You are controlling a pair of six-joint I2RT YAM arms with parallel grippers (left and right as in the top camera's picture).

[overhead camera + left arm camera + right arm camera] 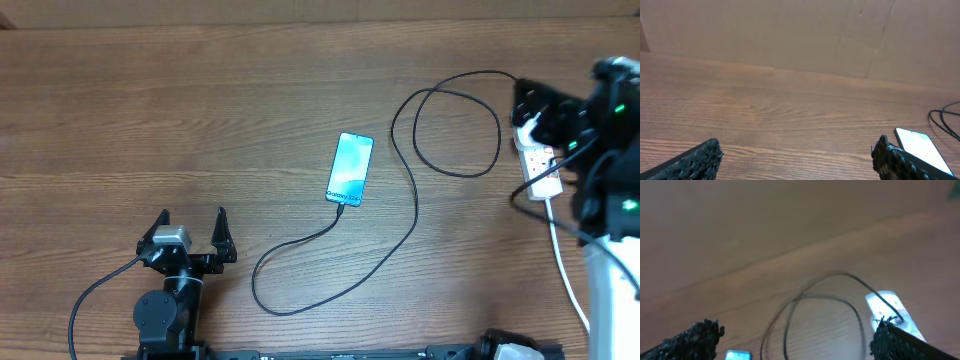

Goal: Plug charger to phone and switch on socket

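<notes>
The right gripper [796, 330], jaws apart near the socket [541, 165] at the right edge, could snag the charger [414, 190] and unplug the phone [350, 168].

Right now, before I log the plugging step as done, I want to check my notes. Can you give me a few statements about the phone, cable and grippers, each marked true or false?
1. The phone has a lit screen. True.
2. The left gripper grips the charger. False: it is open and empty, apart from the cable.
3. The charger's tip meets the phone's lower edge. True.
4. The right gripper hangs over the phone. False: it is open near the socket, at the table's right side.
5. A white cord runs from the socket. True.
</notes>
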